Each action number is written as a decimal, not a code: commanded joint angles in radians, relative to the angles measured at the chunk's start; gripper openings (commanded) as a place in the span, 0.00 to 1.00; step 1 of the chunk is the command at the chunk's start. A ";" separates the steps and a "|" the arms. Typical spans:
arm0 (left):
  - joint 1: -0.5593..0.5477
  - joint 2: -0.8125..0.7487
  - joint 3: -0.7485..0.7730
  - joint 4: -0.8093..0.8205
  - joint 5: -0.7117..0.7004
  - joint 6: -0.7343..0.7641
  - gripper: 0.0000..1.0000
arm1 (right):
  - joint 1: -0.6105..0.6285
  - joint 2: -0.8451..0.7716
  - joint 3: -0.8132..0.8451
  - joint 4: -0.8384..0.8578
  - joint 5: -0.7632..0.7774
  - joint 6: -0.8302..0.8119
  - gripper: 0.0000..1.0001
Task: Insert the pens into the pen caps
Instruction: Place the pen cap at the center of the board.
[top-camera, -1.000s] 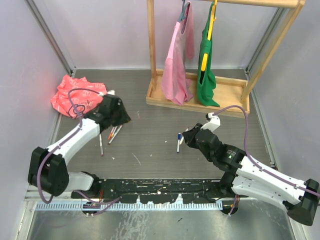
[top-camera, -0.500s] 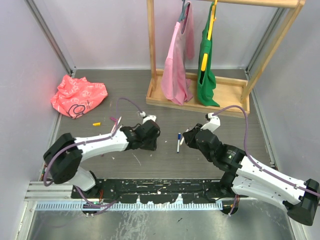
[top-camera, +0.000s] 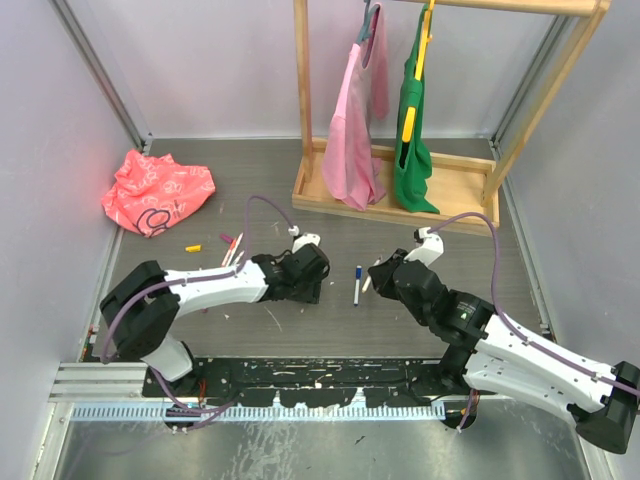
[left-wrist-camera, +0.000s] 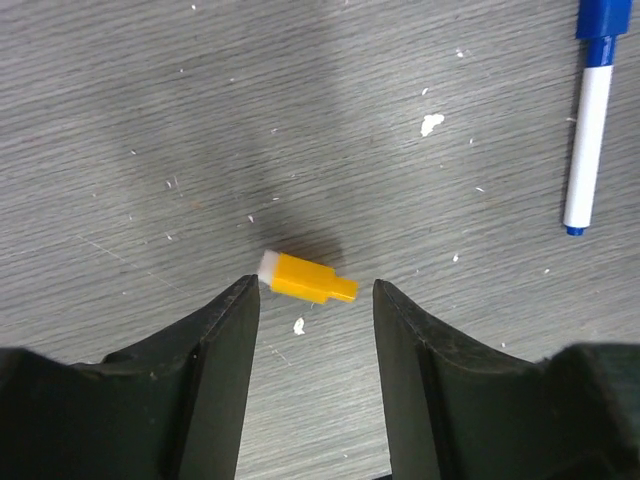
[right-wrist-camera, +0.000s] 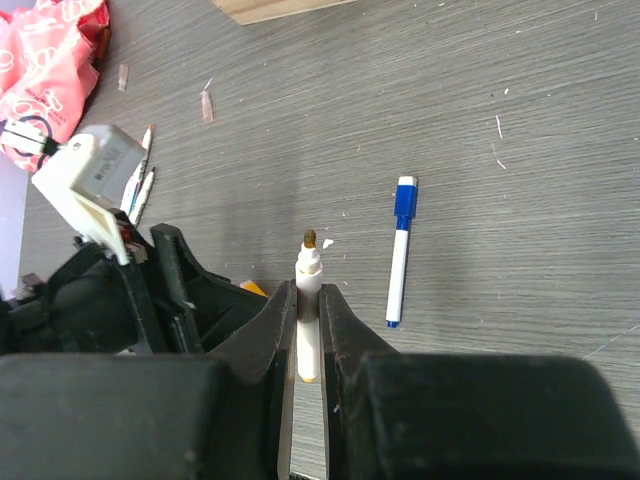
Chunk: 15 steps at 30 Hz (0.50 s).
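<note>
Just left of the blue-capped pen (top-camera: 357, 284), which lies flat on the grey table (top-camera: 300, 205), the left gripper (top-camera: 308, 274) hangs low with its jaws apart. A short yellow cap (left-wrist-camera: 305, 277) lies on its side between the two fingertips; I cannot tell if one finger touches its white end. Just right of the blue-capped pen, the right gripper (right-wrist-camera: 308, 300) is closed on an uncapped pen (right-wrist-camera: 309, 262) with a white barrel, and the dark tip stands out past the fingers. Other pens (top-camera: 232, 252) lie well left of the blue-capped pen. Farther left is a pink bag (top-camera: 155, 190); its print is too small to read.
</note>
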 joint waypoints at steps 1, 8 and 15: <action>-0.005 -0.099 0.020 0.010 -0.042 0.007 0.51 | -0.003 -0.006 0.018 0.009 0.025 0.011 0.01; -0.005 -0.213 -0.007 0.027 0.003 0.064 0.51 | -0.003 0.014 0.045 0.024 -0.004 -0.033 0.02; -0.004 -0.438 -0.106 0.208 0.158 0.145 0.52 | -0.004 0.027 0.069 0.079 -0.110 -0.097 0.01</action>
